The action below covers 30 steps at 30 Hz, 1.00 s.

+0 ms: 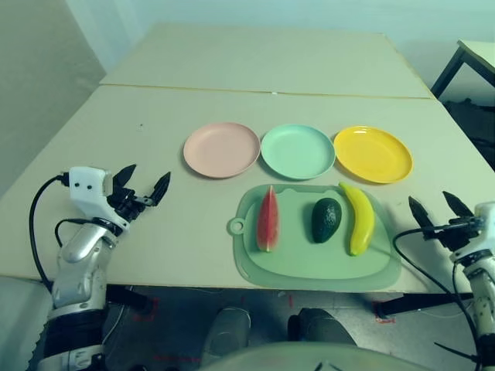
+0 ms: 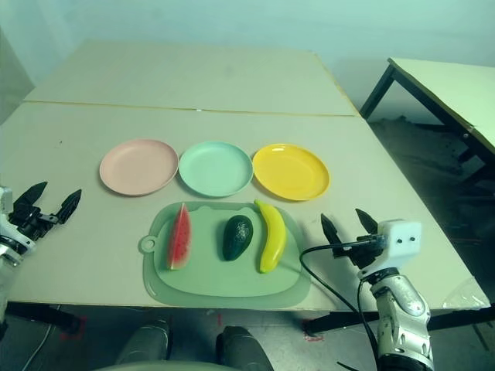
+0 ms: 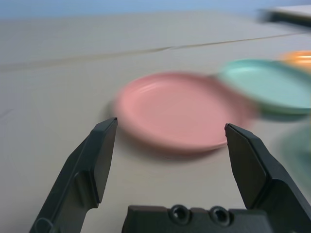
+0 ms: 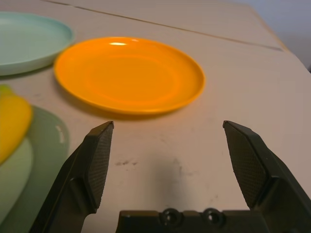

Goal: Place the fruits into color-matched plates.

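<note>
Yellow banana (image 2: 271, 234) beside right tool (image 2: 345, 227)

three fruits (image 1: 326, 219) on mat (image 1: 309, 267), three plates (image 1: 298, 151) behind

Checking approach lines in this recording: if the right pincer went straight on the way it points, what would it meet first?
Probably the bright yellow round plastic plate: it lies straight ahead of the open right pincer, bare table between. The pincer may ride above its rim; height is unclear.
</note>
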Available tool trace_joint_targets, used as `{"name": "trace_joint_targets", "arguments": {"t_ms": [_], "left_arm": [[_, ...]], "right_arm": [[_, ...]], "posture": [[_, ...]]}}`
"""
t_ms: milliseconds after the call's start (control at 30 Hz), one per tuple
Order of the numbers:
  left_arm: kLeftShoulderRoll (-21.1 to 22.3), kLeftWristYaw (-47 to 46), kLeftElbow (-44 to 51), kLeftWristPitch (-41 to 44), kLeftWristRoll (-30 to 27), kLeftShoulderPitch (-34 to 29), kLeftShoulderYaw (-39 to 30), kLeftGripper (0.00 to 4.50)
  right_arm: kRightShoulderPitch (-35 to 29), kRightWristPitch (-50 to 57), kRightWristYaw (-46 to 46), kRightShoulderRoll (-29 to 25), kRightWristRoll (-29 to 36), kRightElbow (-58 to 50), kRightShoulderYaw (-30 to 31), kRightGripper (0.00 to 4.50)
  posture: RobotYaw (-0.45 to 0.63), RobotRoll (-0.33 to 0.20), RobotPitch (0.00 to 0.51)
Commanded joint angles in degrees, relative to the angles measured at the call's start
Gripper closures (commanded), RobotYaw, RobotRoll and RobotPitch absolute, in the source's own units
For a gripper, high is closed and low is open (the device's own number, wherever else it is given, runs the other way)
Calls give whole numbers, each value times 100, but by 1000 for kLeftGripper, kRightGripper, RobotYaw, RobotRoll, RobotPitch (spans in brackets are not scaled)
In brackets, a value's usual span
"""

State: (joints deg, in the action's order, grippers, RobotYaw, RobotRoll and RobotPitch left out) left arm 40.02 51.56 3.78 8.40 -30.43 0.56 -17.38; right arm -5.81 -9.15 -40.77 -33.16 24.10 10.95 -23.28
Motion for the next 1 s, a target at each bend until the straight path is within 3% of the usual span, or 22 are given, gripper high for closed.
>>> {"name": "trace_joint_targets", "arguments": {"t_ms": [33, 233, 333, 400, 567, 700, 1000], "left_arm": [[727, 1391, 406, 284, -142, 103, 560, 30], [1273, 2415, 381, 210, -18, 513, 1036, 30], [1293, 2612, 244, 40, 136, 584, 1149, 30], [1253, 2709, 83, -107, 226, 626, 1204, 30], [1184, 2859, -248, -399, 434, 758, 1350, 30], [1152, 2921, -404, -548, 589, 823, 1432, 30], [1000, 2572, -398, -691, 763, 504, 1315, 30]], "right_arm": [[35, 661, -908, -850, 333, -456, -14, 0], [453, 1604, -2226, -2648, 408, -1196, 181, 0], [1032, 1828, -2858, -3520, 131, -1709, 758, 0], [1657, 1690, -3101, -3832, -360, -1857, 1380, 0], [3128, 789, -4062, -3849, -1705, -1857, 2990, 0], [4316, -62, -4775, -3279, -2595, -1392, 4053, 0], [4787, -1289, -5173, -3129, -3016, -1026, 5205, 0]], "posture": [[44, 0, 98], [-26, 0, 85], [-47, 0, 78], [-39, 0, 82], [-16, 0, 78], [14, 0, 80], [71, 0, 87]]}}
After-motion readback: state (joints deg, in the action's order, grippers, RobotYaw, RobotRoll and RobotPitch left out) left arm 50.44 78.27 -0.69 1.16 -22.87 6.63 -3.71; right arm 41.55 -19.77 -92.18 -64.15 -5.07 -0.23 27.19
